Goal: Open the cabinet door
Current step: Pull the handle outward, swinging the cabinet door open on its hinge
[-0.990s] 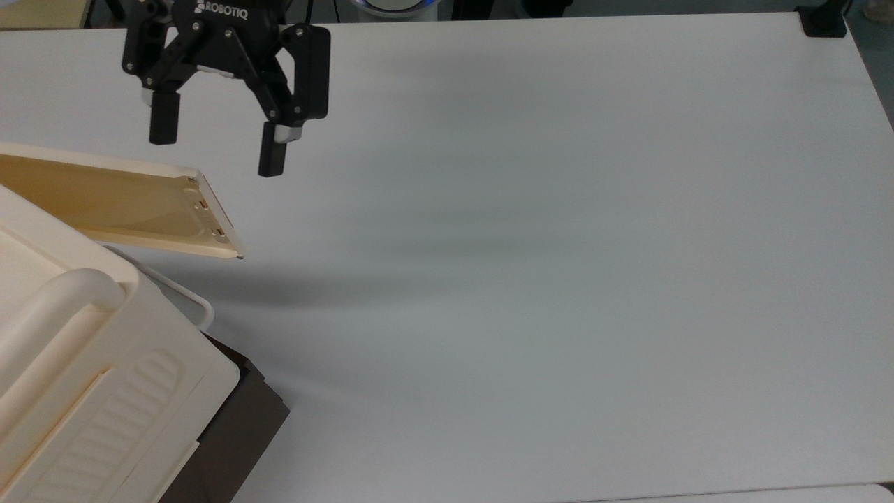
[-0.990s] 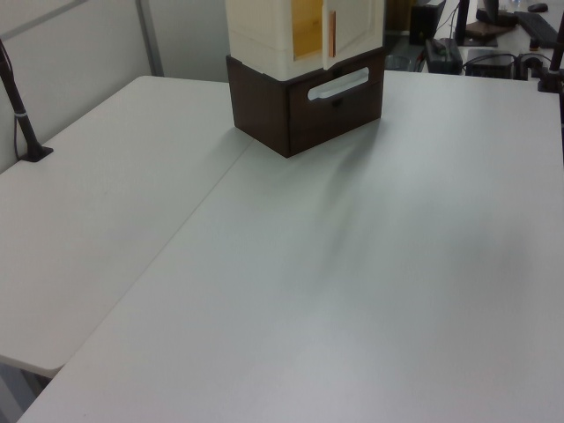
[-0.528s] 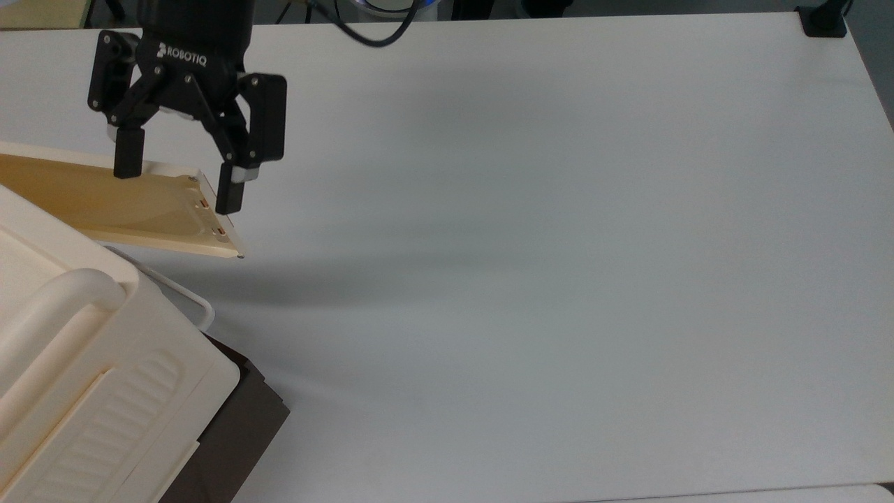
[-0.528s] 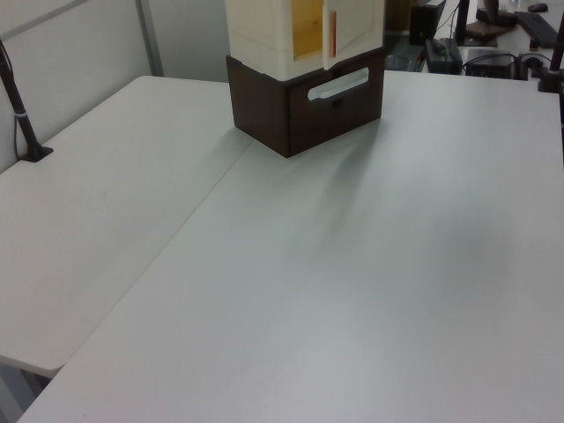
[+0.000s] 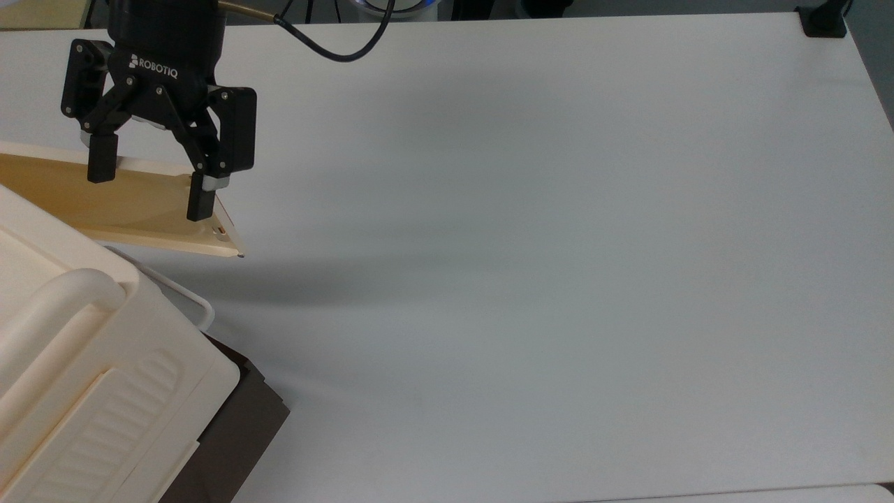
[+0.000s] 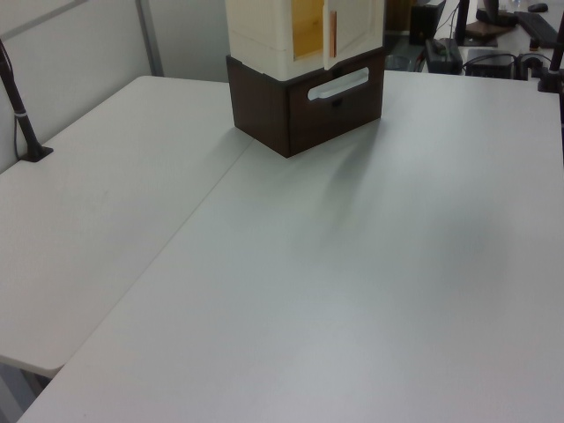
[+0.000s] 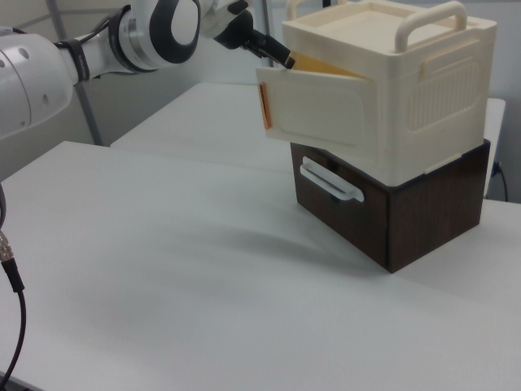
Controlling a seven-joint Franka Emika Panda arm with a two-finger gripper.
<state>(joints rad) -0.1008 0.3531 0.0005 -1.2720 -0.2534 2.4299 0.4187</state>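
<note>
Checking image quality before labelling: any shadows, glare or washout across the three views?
Top view: soft grey shadow bands on the table, darkest under the cabinet door; no hard glare. Left view: a diffuse shadow runs from the dark brown base down the tabletop. Right view: the cream cabinet top is bright but its ribbing still reads.

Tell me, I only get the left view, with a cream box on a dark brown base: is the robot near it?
Observer: Yes. In the top view a black two-finger hand hangs over the flat cream plastic cabinet door, its fingers spread open.
Operator: How far open is that door?
Observer: Partly. In the right view it stands swung out at an angle, its reddish-brown edge strip at the free end, clear of the box.
</note>
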